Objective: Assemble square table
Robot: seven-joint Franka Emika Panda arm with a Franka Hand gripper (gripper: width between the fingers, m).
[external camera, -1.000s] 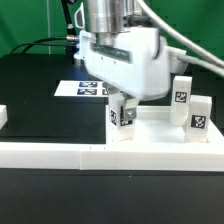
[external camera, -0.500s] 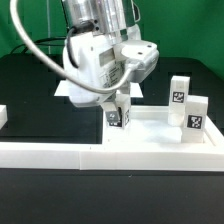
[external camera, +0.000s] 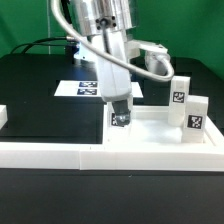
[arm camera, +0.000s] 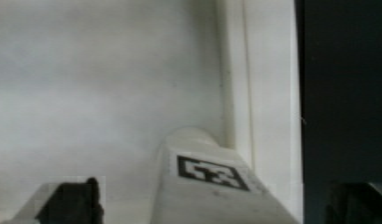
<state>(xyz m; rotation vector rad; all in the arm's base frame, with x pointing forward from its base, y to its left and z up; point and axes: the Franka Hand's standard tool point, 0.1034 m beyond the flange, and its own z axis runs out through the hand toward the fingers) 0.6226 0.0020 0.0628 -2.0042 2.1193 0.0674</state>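
Observation:
The square table's white slab [external camera: 155, 128] lies flat on the exterior view's right. One white tagged leg block [external camera: 120, 116] stands upright at its near left corner. My gripper [external camera: 119, 106] reaches straight down over this leg, fingers on either side. In the wrist view the leg [arm camera: 213, 172] runs between the two dark fingertips [arm camera: 71, 200], with a gap on each side, so the gripper [arm camera: 214, 205] is open. Two more tagged legs [external camera: 180, 96] [external camera: 197, 116] stand on the slab's right side. A fourth leg is not in view.
A long low white rail fence [external camera: 90, 152] runs along the front with a short post [external camera: 3, 118] at its left end. The marker board [external camera: 82, 88] lies on the black table behind my arm. Cables hang at the back.
My wrist has turned about its vertical axis over the leg, and the gripper body now faces another way. The leg stays at the same corner.

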